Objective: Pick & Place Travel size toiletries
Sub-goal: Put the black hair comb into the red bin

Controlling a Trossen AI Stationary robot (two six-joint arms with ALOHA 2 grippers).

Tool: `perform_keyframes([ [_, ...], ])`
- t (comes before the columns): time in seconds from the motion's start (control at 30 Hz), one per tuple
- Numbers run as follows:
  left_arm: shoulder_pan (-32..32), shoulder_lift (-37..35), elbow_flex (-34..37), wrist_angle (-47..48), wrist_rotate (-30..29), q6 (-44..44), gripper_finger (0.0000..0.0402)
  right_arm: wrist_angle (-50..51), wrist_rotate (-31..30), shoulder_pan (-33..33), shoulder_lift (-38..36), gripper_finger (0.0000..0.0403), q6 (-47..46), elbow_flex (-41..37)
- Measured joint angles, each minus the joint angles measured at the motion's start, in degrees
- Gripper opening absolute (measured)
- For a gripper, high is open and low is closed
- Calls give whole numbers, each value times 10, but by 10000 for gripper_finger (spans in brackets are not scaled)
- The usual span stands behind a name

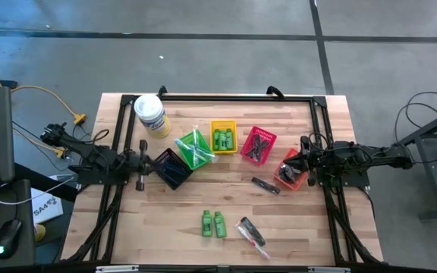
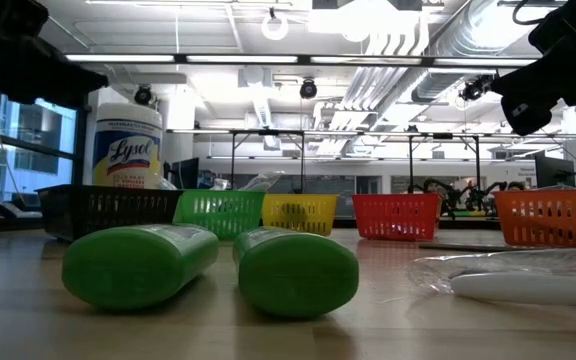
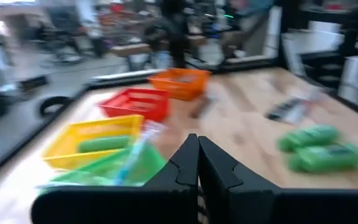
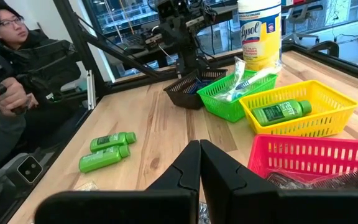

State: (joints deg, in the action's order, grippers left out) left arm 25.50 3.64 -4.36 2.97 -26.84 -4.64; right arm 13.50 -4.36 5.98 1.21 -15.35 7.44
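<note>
Open table (image 1: 165,227) lies near the front edge, broken only by two green bottles (image 1: 212,224) and a clear packet (image 1: 252,232). A row of baskets, black (image 1: 171,168) through orange (image 1: 289,171), and a white tub (image 1: 150,115) obstruct the middle and rear.

The wooden bench (image 1: 302,235) carries five baskets (image 1: 224,138) across its middle, a white tub (image 1: 149,114) at 11 o'clock, two green bottles (image 1: 212,224) and a clear packet (image 1: 251,231) at 6.

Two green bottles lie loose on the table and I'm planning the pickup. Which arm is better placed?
Probably left: the green bottles lie left of centre, nearer the left gripper, shut by the black basket.
</note>
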Motion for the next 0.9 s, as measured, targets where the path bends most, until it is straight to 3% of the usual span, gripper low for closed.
perform_keyframes([
  [0.17, 0, 0, 0, -37, -64, -42, 0, 0, 0, 0, 0, 3, 3, 0],
  [0.6, 0, 0, -2, -78, -64, -129, 0, -8, -2, 0, 7, 3, 19, 0],
  [0.8, 0, 7, -3, -101, -57, -93, 0, -5, 0, 0, 12, 3, 21, 0],
  [0.9, 0, 36, 2, -100, -96, -90, 0, -4, 0, 0, 14, 2, 28, 0],
])
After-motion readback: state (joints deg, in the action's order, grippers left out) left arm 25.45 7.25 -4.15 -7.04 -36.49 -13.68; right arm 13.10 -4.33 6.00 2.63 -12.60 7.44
